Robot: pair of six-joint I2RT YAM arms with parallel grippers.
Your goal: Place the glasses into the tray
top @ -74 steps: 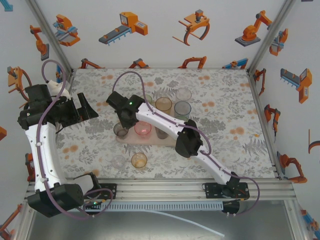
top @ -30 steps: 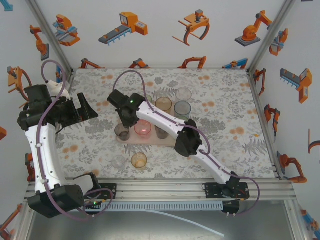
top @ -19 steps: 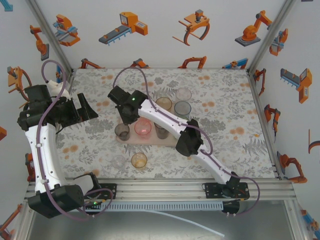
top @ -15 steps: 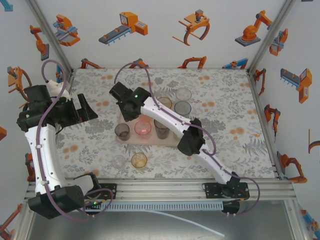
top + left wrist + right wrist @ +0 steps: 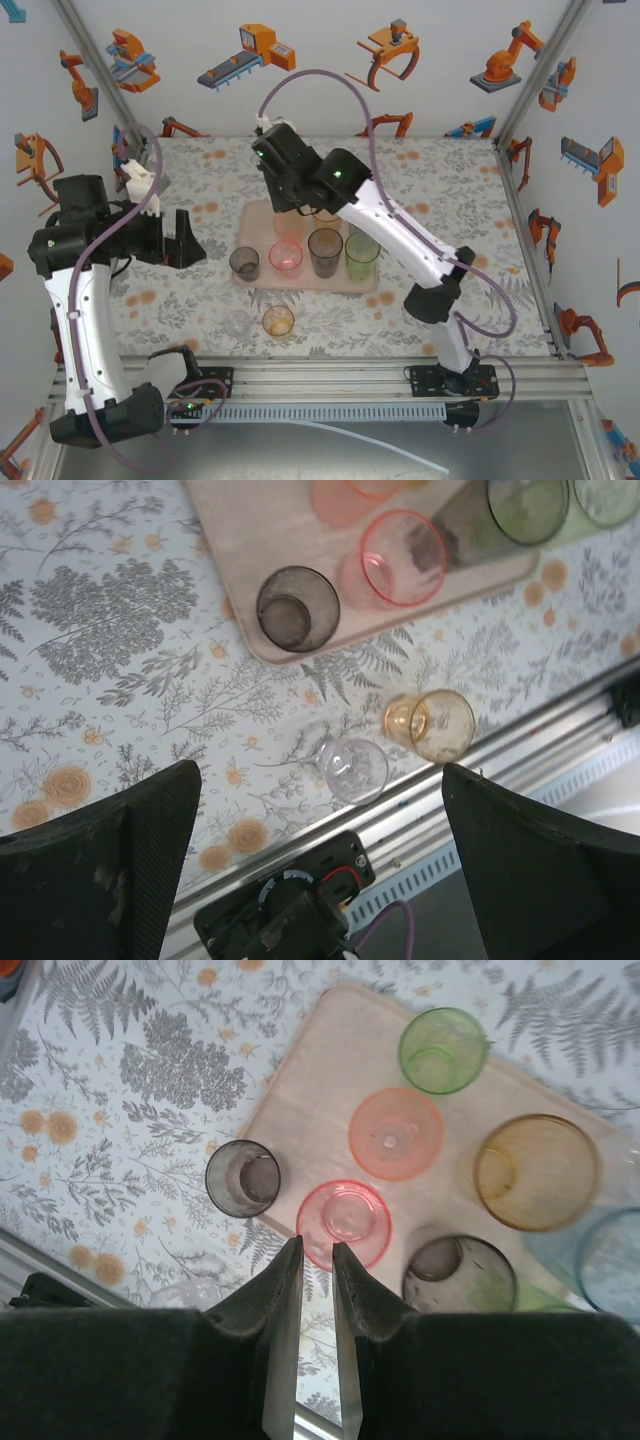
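Glasses (image 5: 396, 1133) crowd tray (image 5: 320, 1070); blue one (image 5: 610, 1260) cut off at edge

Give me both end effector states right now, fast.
Left end effector: wide open, empty.
Right end effector: jaws nearly together with a thin gap, nothing between them, above the tray.

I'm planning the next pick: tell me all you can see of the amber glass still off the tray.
The amber glass is a short, see-through orange-tinted tumbler, upright, mouth up and empty. It stands on the floral table near the front edge, apart from the pink tray. A clear glass stands close beside it. Nothing grips it.
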